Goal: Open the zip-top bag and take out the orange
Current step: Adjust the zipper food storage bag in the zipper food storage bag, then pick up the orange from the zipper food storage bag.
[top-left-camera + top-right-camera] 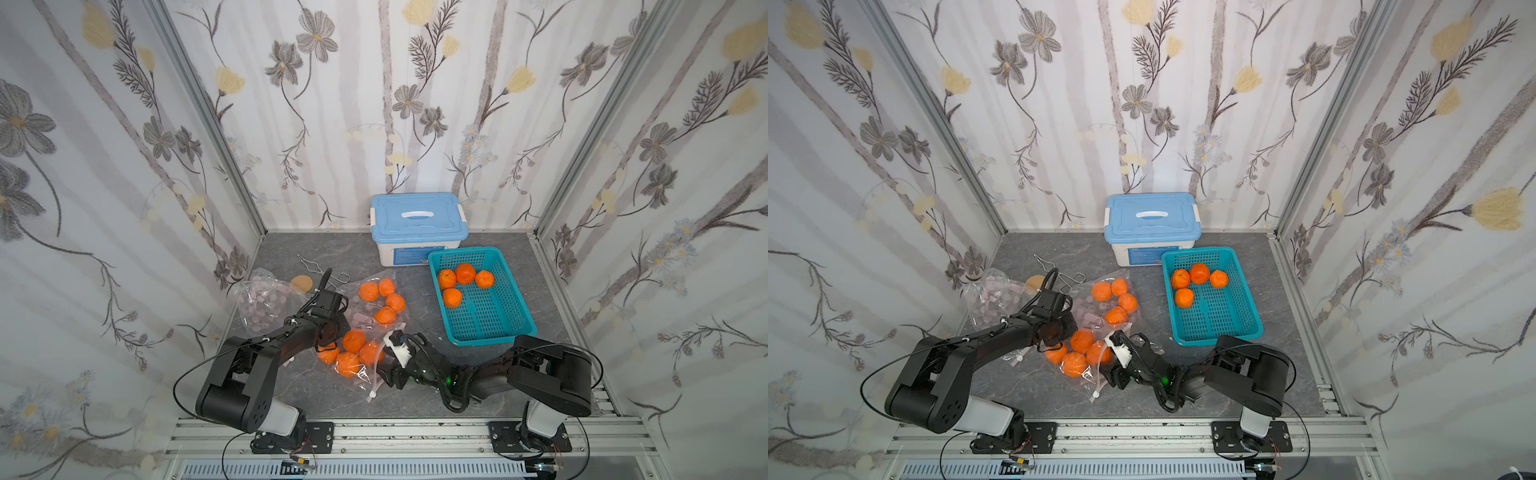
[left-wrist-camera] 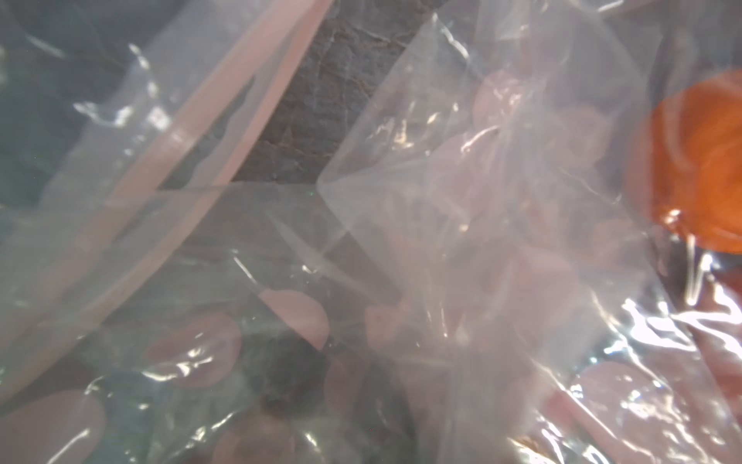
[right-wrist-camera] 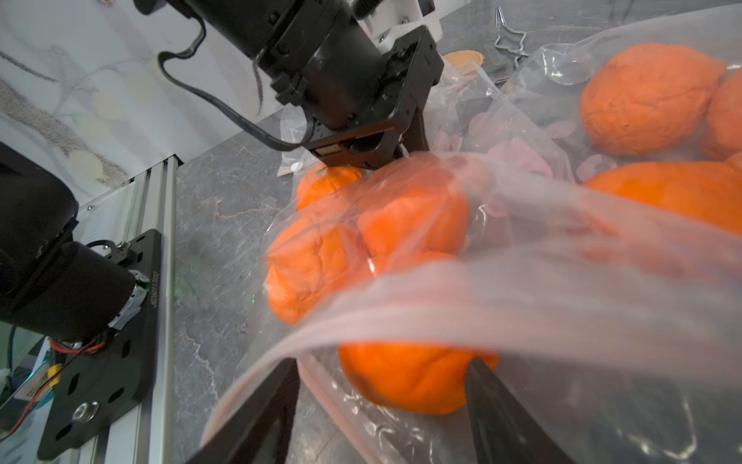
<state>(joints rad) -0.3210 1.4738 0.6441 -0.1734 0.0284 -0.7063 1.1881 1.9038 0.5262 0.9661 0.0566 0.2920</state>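
A clear zip-top bag (image 1: 365,376) with pink dots lies at the front middle of the table, holding several oranges (image 1: 353,341). Its pink zip edge (image 3: 461,317) stands parted. My left gripper (image 1: 328,334) is shut, pinching the bag's film on the bag's left side; the right wrist view shows this gripper (image 3: 401,156) just above the oranges. In the left wrist view, film (image 2: 401,225) fills the frame. My right gripper (image 3: 383,363) is open inside the bag's mouth, its fingers (image 3: 277,401) on either side of one orange (image 3: 409,381).
A second bag of oranges (image 1: 380,299) lies just behind, and a bag without oranges (image 1: 262,299) lies at the left. A teal basket (image 1: 498,328) at the right holds several oranges. A blue-lidded box (image 1: 417,220) stands at the back. A wire tool (image 1: 316,266) lies behind the bags.
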